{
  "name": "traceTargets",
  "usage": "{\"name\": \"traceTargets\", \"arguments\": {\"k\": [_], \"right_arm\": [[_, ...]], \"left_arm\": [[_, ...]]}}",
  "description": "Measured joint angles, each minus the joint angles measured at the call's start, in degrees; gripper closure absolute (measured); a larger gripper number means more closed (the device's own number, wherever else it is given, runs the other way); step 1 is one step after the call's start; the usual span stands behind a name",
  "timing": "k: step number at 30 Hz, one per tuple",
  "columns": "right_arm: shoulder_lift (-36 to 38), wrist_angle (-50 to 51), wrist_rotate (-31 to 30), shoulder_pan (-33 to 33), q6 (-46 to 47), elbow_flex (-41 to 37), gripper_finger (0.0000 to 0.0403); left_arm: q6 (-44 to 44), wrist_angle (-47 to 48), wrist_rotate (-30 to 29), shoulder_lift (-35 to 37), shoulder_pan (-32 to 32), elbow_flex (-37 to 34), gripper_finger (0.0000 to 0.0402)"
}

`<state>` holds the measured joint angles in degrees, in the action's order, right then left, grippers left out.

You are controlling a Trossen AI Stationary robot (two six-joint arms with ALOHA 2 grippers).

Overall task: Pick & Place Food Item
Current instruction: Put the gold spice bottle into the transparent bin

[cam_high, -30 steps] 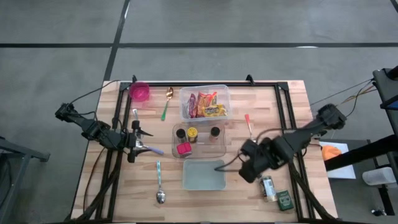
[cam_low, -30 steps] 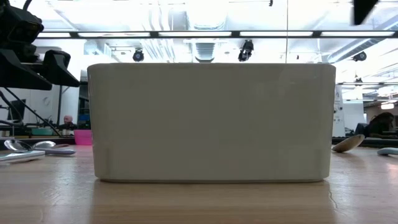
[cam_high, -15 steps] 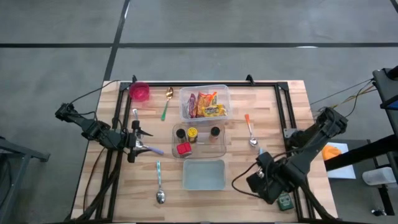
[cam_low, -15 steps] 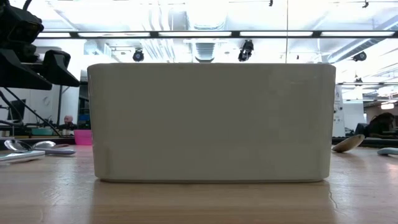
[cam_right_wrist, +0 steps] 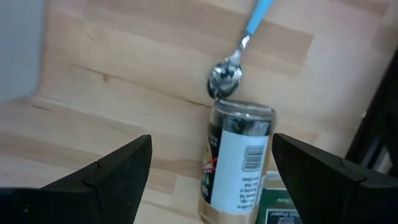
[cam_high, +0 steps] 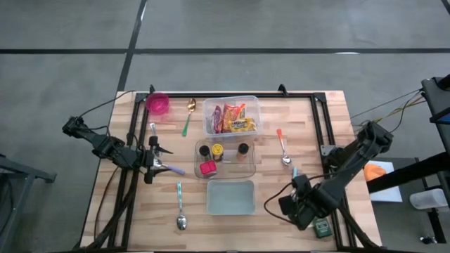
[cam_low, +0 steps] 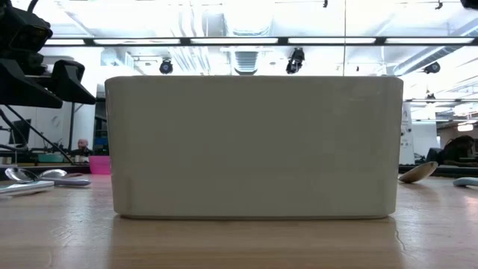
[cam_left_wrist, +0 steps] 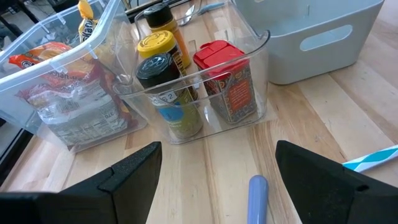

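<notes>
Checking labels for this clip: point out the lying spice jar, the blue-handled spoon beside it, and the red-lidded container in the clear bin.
spice jar (cam_right_wrist: 239, 158), right wrist view, on its white label.
blue-handled spoon (cam_right_wrist: 225, 79), right wrist view, on its bowl.
red-lidded container (cam_left_wrist: 219, 55), left wrist view, on its lid.

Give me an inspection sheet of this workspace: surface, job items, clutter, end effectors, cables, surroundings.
Surface: wooden table, black rails along its edges.
Job's things: spice jar lying on its side, next to a green tin; grey bin near the front edge.
Clutter: clear snack tub; clear organiser holding spice jars; pink cup; spoons scattered about, one blue-handled spoon just beyond the jar.
End effectors: right end effector open, pointing down over the lying jar, not touching it; left end effector open, empty, parked at the table's left side.
Cables: black cable looping beside the right arm.
Surroundings: grey floor; an orange object off the table's right.
</notes>
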<state>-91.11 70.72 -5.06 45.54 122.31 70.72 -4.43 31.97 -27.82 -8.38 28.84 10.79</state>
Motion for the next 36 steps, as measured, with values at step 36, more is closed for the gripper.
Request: {"name": "traceTargets", "arguments": {"k": [36], "right_arm": [[0.0, -21.4, 8.0, 0.0, 4.7, -19.2, 0.0074]], "left_arm": [[0.0, 0.0, 0.0, 0.0, 0.0, 0.0, 0.0085]]}}
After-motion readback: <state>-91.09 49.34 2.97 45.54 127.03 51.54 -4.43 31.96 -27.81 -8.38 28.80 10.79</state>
